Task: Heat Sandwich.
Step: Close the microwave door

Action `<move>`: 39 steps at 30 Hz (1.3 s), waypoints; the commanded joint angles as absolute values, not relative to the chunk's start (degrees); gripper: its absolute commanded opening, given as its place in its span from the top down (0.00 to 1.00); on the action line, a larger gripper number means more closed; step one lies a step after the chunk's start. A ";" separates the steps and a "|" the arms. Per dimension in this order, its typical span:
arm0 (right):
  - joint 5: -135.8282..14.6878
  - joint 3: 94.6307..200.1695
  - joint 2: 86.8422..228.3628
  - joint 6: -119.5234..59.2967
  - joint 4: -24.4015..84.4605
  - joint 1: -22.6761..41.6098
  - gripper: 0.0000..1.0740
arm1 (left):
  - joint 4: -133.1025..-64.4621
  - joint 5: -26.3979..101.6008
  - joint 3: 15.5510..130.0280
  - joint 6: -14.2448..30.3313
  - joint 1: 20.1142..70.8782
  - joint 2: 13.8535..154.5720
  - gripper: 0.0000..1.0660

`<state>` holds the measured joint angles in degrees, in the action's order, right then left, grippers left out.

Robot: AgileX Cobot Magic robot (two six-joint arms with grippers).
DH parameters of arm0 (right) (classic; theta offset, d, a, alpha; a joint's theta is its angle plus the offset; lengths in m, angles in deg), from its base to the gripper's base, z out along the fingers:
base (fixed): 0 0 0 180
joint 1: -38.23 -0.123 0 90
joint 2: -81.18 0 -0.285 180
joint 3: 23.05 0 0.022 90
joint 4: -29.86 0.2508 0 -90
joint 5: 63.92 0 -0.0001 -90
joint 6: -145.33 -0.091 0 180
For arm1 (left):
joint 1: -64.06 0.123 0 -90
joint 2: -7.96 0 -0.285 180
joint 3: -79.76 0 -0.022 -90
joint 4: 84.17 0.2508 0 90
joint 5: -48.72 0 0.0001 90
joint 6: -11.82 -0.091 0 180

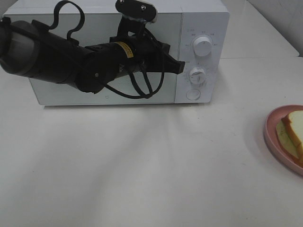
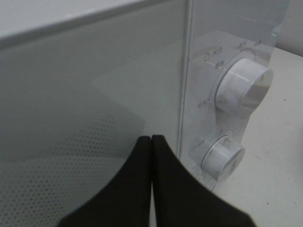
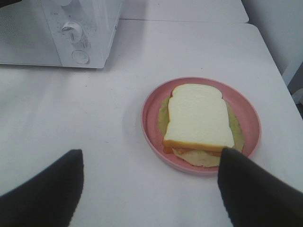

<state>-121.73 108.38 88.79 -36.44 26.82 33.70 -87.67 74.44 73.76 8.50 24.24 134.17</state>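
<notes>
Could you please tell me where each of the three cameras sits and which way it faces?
Exterior high: above, looking down at the table and microwave; the left arm shows.
Left wrist: behind the shut left tool, facing the closed microwave door and knobs.
Right wrist: behind the open right tool, facing the sandwich on its pink plate.
All three show the microwave.

Left gripper [image 2: 151, 142] pressed closed — right gripper [image 3: 149, 189] spread wide

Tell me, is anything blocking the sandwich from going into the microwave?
Yes. The microwave door is shut, so the sandwich on its pink plate cannot go in yet. The left claw, closed, is at the door's edge near the dials. The bare table between them holds nothing.
</notes>
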 commanded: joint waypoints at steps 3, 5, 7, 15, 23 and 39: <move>-121.10 108.27 87.30 -36.16 27.05 34.16 0.30 | -92.19 76.79 74.85 8.79 26.13 134.17 1.00; -121.10 108.27 87.30 -36.16 27.05 34.16 0.30 | -92.19 76.56 74.74 8.79 26.13 134.00 1.00; -121.10 108.27 87.30 -36.16 27.05 34.16 0.30 | -92.19 76.28 74.68 8.79 26.13 133.54 1.00; -121.10 108.27 87.30 -36.16 27.05 34.16 0.30 | -92.19 73.07 74.68 8.79 26.13 131.60 1.00; -121.10 108.27 87.30 -36.16 27.05 34.16 0.30 | -92.25 68.54 72.79 8.79 24.93 129.82 1.00; -121.10 108.27 87.30 -36.16 27.05 34.16 0.30 | -93.57 59.89 59.96 9.13 24.01 117.04 0.93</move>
<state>-121.73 108.38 88.79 -36.44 26.82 33.70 -93.05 60.86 60.30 8.67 24.30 118.19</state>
